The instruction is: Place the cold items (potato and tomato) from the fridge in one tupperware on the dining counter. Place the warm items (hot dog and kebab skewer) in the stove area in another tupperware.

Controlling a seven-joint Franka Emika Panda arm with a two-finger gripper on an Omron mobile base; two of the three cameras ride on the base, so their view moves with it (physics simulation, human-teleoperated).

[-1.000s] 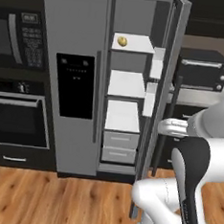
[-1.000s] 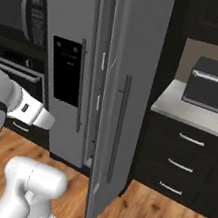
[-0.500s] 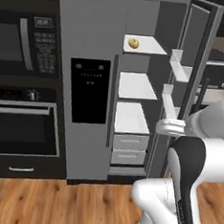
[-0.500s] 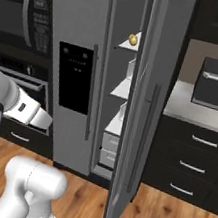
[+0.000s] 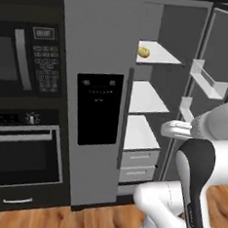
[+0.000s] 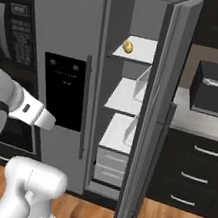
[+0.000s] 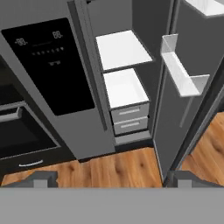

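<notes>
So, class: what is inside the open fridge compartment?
A potato sits on the top shelf. The two shelves below look bare, with two closed drawers beneath. Their contents are hidden, and no tomato can be seen.

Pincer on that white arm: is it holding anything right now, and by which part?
Nothing is held. The pincer stands open and empty, facing the open fridge; the potato sits on the top shelf.

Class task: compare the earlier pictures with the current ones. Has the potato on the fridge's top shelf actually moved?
No. The potato lies at the same front spot on the top shelf; the whole picture shifted because the base drove.
</notes>
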